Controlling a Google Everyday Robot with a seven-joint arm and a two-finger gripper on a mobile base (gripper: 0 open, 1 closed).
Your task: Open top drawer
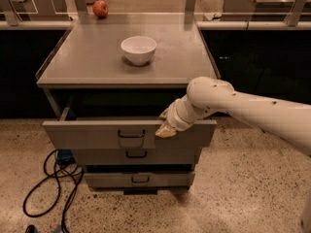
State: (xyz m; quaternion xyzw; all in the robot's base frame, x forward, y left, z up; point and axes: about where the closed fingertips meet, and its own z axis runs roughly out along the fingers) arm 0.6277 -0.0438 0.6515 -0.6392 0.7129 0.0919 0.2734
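Observation:
The top drawer [87, 134] is the widest grey metal drawer, with a small black wire handle [131, 134] centred on its front. It stands pulled out from the grey cabinet, with a dark gap behind its front. My gripper [165, 128] is at the drawer front's upper edge, just right of the handle, at the end of my white arm [243, 108] that reaches in from the right.
A white bowl [138, 49] stands on the cabinet top [87, 57]; a red apple [100, 8] lies at its far edge. Two narrower drawers [138, 154] sit below. Black cables [53, 178] lie on the speckled floor at left.

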